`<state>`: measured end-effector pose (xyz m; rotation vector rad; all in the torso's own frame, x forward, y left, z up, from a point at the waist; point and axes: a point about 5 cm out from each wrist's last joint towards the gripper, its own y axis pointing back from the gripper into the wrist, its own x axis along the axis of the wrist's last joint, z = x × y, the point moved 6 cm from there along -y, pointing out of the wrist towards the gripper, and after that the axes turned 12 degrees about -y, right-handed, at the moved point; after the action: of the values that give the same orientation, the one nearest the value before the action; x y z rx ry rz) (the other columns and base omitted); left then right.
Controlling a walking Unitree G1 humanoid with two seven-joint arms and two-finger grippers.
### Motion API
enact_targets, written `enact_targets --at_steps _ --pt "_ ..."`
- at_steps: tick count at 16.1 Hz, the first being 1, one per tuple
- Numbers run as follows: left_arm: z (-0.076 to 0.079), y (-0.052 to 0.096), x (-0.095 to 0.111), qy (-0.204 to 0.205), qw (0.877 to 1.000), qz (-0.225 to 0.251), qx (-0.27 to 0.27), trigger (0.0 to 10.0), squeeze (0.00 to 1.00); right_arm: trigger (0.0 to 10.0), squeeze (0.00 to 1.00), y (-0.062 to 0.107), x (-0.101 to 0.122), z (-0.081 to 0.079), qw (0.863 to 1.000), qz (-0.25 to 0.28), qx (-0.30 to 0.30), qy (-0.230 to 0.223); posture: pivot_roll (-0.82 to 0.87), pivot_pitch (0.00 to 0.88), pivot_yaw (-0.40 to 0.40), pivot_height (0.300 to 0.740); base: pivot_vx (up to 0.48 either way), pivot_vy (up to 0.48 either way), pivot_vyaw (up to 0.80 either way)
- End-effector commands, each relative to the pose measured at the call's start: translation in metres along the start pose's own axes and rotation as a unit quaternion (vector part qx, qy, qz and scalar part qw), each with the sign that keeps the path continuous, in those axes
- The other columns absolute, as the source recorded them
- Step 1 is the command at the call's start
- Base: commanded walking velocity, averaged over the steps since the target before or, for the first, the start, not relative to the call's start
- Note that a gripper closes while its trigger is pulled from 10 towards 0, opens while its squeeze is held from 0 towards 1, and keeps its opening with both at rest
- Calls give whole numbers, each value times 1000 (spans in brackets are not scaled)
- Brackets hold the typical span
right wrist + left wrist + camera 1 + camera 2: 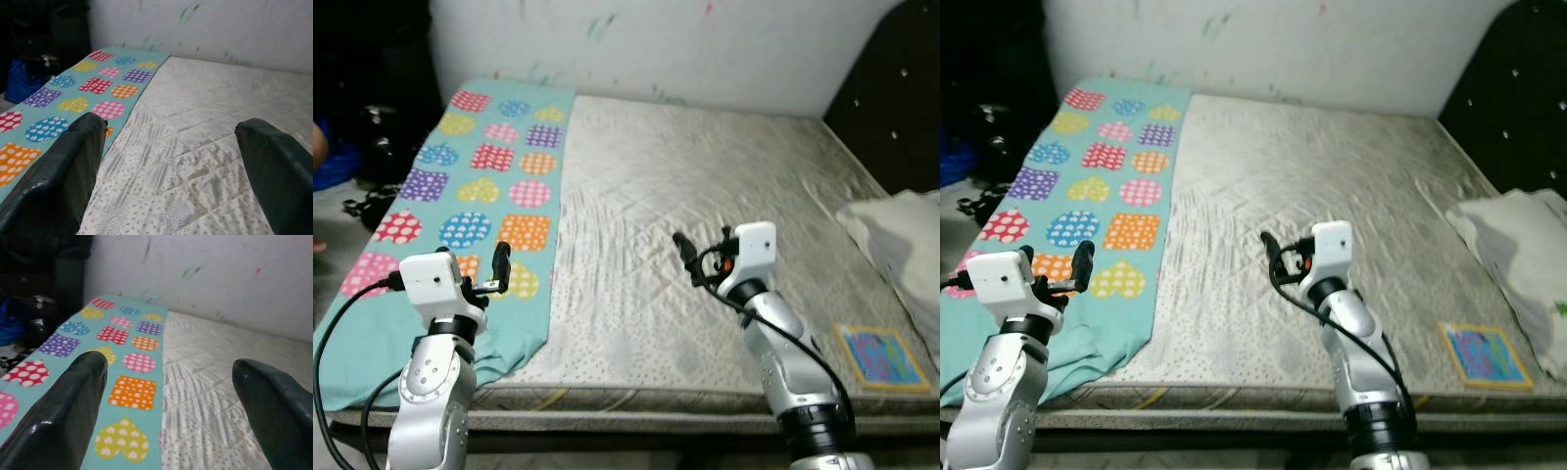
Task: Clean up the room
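A teal blanket (489,181) printed with coloured hearts and dotted patches lies flat along the left side of a bare grey mattress (705,176), its near end hanging over the front edge. My left gripper (501,258) hovers over the blanket's near end, open and holding nothing; in the left wrist view its fingers (73,401) frame the blanket's inner edge. My right gripper (686,249) is raised over the middle of the mattress, open and holding nothing, with bare mattress (195,122) between its fingers.
A small colourful book (882,356) lies near the mattress's front right corner. A crumpled white cloth or pillow (901,235) sits at the right edge by the dark headboard (891,98). Dark clutter (372,137) stands on the floor left of the bed.
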<state>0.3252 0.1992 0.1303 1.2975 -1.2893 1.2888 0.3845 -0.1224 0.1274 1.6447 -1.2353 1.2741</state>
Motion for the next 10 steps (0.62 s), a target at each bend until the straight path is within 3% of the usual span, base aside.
enact_targets --at_steps 1,10 --pt "7 0 -1 5 1000 -2 -8 10000 0 10000 0 3 -2 7 1000 -4 -10 1 -6 30 -80 740 0 476 0" --pt "6 -1 0 4 1000 -2 -7 10000 0 10000 0 2 -3 6 1000 -7 -7 -1 -3 35 -78 740 0 476 0"
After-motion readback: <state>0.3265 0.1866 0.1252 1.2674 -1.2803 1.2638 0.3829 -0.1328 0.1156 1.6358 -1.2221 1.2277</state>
